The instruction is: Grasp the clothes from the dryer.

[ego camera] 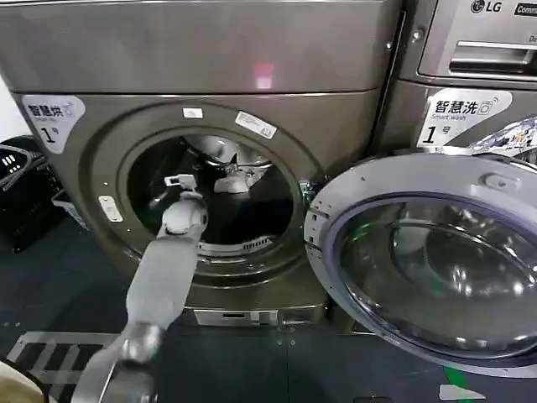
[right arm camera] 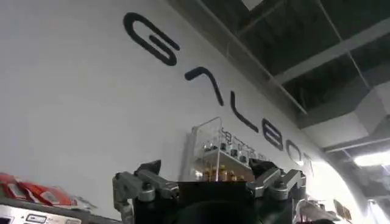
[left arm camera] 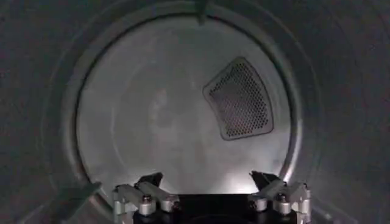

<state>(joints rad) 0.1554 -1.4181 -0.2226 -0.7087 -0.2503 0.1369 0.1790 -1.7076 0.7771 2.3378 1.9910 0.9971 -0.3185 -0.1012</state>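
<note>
The bronze-grey dryer [ego camera: 201, 50] stands in front of me with its round mouth [ego camera: 210, 197] open. My left arm reaches into that mouth, and the left gripper [ego camera: 179, 180] is just inside the dark drum. In the left wrist view the left gripper [left arm camera: 207, 182] is open, with nothing between its fingers. It faces the drum's bare back wall [left arm camera: 152, 109] and a mesh vent [left arm camera: 241, 97]. The clothes show as a pale lump [ego camera: 237, 178] deeper in the drum. The right gripper [right arm camera: 206, 173] is open and empty, and faces a lettered wall.
The silver-rimmed glass door [ego camera: 394, 172] hangs open to the right of the mouth and takes up the room there. A grey LG machine [ego camera: 478, 42] stands at the right. A black basket [ego camera: 21, 193] sits on the dark floor at the left.
</note>
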